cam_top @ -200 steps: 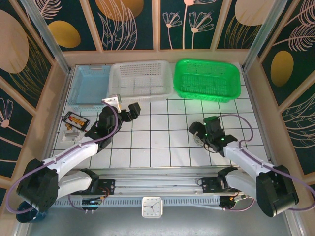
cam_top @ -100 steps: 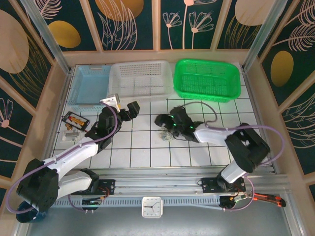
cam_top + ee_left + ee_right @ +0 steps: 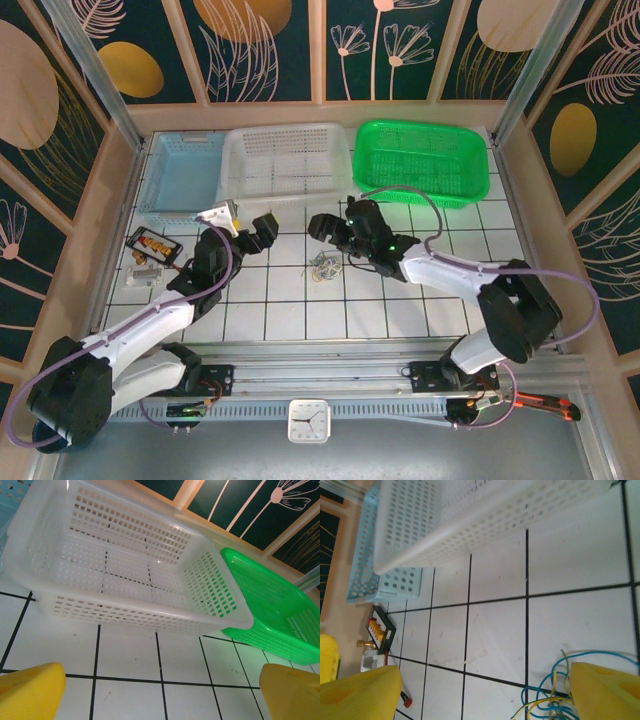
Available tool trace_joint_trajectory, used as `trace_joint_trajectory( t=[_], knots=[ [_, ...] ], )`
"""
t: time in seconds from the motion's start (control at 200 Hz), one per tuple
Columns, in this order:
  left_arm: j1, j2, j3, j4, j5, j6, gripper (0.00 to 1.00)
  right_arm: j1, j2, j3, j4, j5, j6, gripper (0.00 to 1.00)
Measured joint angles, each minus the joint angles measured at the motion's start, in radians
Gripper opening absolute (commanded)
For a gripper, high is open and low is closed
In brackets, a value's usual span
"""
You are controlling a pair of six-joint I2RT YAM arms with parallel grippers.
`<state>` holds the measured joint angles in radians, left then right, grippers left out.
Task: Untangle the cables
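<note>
Blue basket, white basket, green basket in a row; black tray holding red, yellow pieces; left gripper and right gripper spread wide.

The white-tiled tabletop carried three baskets lined up along its far edge: a blue basket by the far-left corner, a white basket in the middle, and a green basket to the right. The cables lay tangled near the centre, and a black tray sat by the left edge.
</note>
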<state>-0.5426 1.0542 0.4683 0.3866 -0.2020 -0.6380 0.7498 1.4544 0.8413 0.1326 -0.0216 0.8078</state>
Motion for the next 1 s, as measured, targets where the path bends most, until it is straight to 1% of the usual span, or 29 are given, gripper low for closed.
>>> trace_joint_trajectory(
  t=[0.225,0.285,0.41,0.49,0.62,0.761,0.881,1.001],
  knots=[
    [0.000,0.021,0.000,-0.003,0.050,-0.016,0.99,-0.019,-0.106,-0.098,-0.031,0.031,-0.068,0.87],
    [0.000,0.027,0.000,-0.004,0.060,-0.023,0.99,-0.019,-0.110,-0.121,-0.033,0.030,-0.074,0.84],
    [0.000,0.030,-0.002,-0.003,0.064,-0.034,0.99,-0.013,-0.109,-0.148,-0.033,0.019,-0.094,0.71],
    [0.000,0.035,-0.004,-0.005,0.064,-0.041,0.99,-0.002,-0.095,-0.146,-0.027,0.009,-0.108,0.70],
    [0.000,0.038,-0.009,-0.010,0.057,-0.048,0.99,0.039,-0.062,-0.128,-0.022,-0.007,-0.120,0.68],
    [0.000,0.038,-0.022,-0.014,0.037,-0.056,0.99,0.111,-0.027,-0.081,0.004,-0.029,-0.120,0.68],
    [0.000,0.037,-0.028,-0.025,0.018,-0.072,0.99,0.174,0.005,-0.066,0.056,-0.048,-0.099,0.68],
    [0.000,0.022,-0.042,-0.026,-0.009,-0.090,0.99,0.202,0.050,-0.086,0.114,-0.060,-0.071,0.68]
  ],
)
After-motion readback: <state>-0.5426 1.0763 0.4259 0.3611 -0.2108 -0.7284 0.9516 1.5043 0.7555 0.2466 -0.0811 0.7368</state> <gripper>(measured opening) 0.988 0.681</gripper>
